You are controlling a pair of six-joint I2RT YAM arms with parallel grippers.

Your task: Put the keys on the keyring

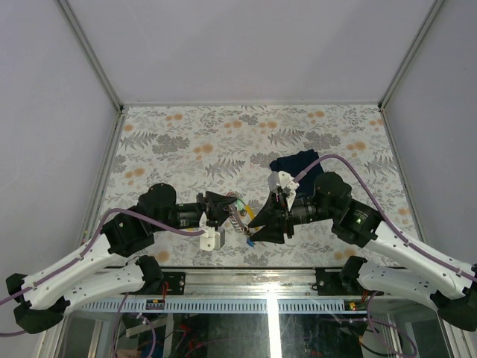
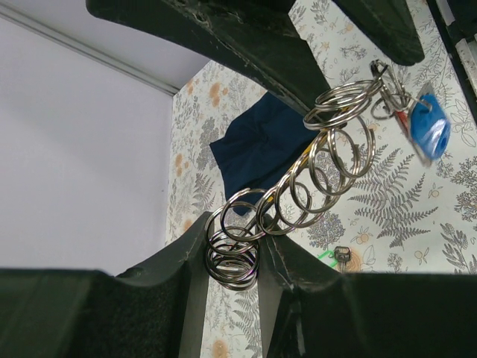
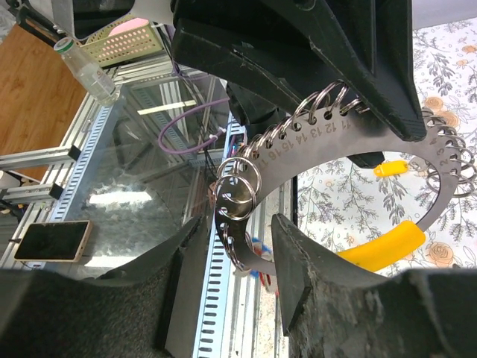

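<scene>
The keyring (image 1: 238, 218) hangs in the air between my two grippers, above the table's near edge. It is a flat metal arc (image 3: 350, 138) with numbered holes, several split rings and yellow tags (image 3: 380, 242). My left gripper (image 2: 235, 231) is shut on the rings at one end of the keyring (image 2: 313, 179). My right gripper (image 3: 237, 224) straddles the other end, open, with a gap on each side of the plate. A blue oval tag (image 2: 431, 130) dangles from that end. One key with a green tag (image 2: 339, 256) lies on the floral table below.
A dark navy folded cloth (image 1: 298, 162) lies on the table behind the right gripper. The metal rail of the near table edge (image 1: 268, 265) runs just below the grippers. Beyond that edge stand a bottle (image 3: 86, 67) and a phone (image 3: 52, 240).
</scene>
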